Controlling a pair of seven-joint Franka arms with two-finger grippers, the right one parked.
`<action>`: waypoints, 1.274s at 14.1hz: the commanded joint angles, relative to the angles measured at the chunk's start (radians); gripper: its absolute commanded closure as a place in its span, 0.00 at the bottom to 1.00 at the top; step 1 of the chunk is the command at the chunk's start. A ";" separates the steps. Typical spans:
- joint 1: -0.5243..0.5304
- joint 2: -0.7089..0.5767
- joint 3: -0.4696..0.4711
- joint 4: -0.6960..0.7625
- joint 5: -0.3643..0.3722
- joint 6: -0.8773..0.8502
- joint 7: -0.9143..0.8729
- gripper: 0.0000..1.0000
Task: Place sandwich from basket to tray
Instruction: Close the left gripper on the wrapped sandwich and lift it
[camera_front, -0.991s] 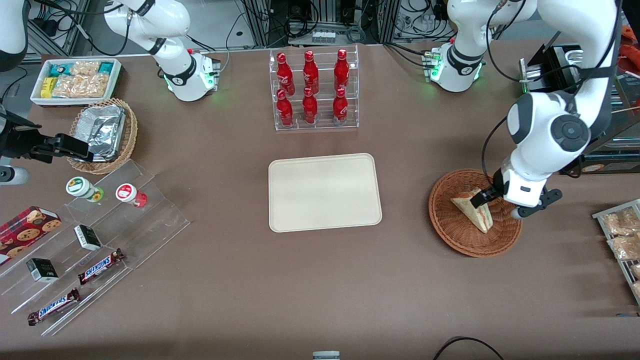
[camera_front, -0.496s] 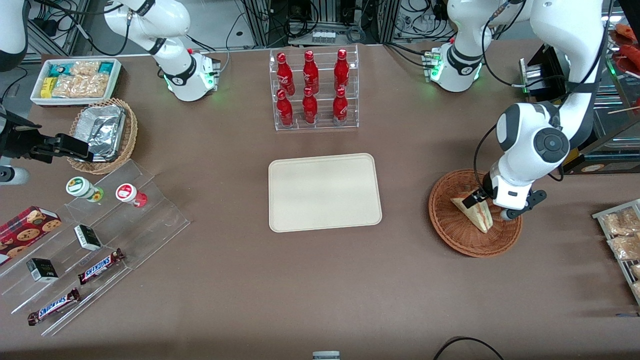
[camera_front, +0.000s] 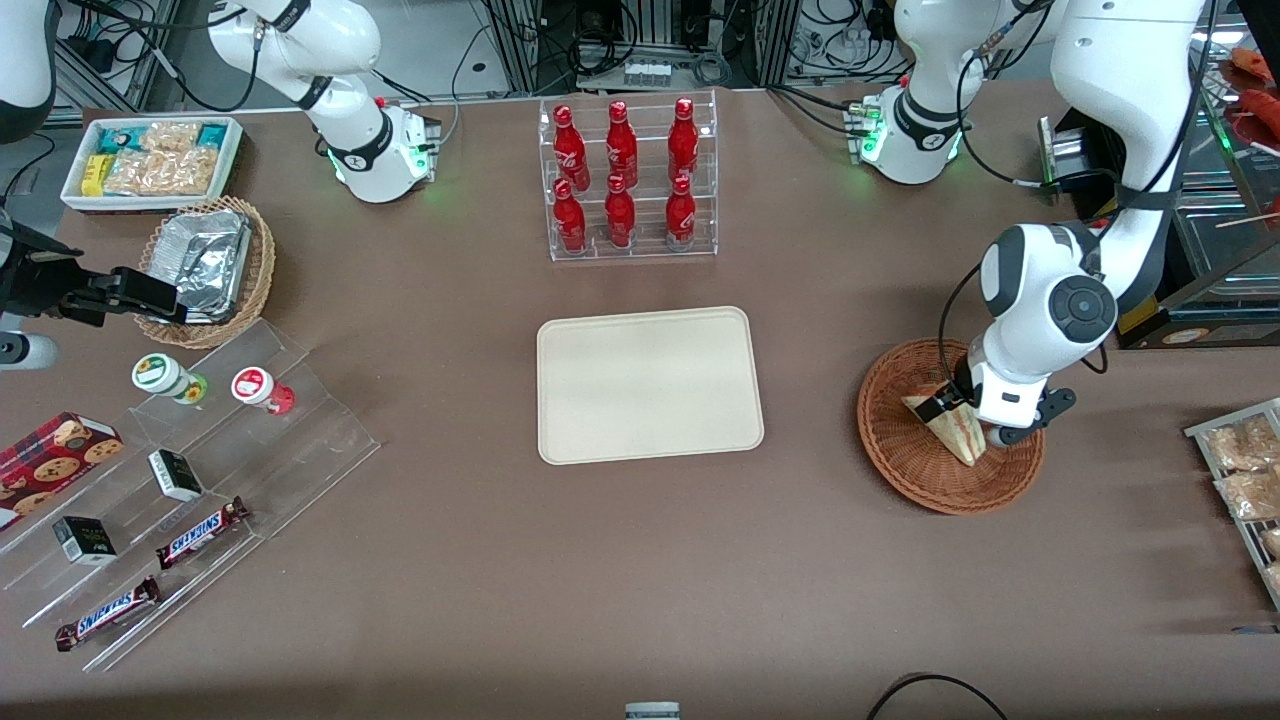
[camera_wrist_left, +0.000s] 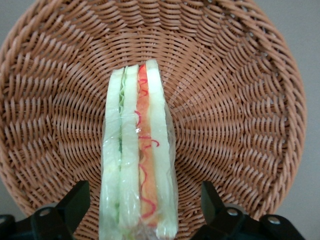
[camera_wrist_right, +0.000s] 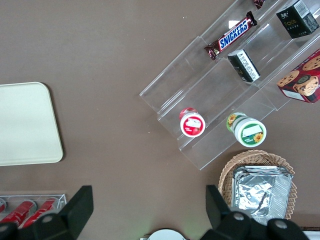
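The clear-wrapped sandwich (camera_front: 957, 434) is a pale wedge with red and green filling, lying in the reddish-brown wicker basket (camera_front: 893, 455) toward the working arm's end of the table. My left gripper (camera_front: 962, 412) is low over the basket, open, with one finger on each side of the sandwich and a gap on both sides. The left wrist view shows the sandwich (camera_wrist_left: 137, 165) edge-up between the two black fingers (camera_wrist_left: 75, 200), with the basket (camera_wrist_left: 240, 110) under it and the gripper (camera_wrist_left: 145, 194) astride it. The cream tray (camera_front: 650, 385) lies flat at the table's middle, bare.
A clear rack of red bottles (camera_front: 625, 180) stands farther from the camera than the tray. A wire rack of snack bags (camera_front: 1245, 470) lies beside the basket at the table's edge. Acrylic steps with candy bars (camera_front: 180, 470) and a foil-lined basket (camera_front: 205, 270) lie toward the parked arm's end.
My left arm has come down over the basket and the gripper is now closer to the sandwich, still open astride it. The sandwich has not moved.
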 joint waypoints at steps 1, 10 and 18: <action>-0.002 0.003 0.001 -0.009 0.001 0.027 -0.025 0.17; -0.012 -0.069 -0.002 0.017 0.009 -0.080 -0.035 1.00; -0.253 -0.102 -0.005 0.407 0.087 -0.576 -0.045 1.00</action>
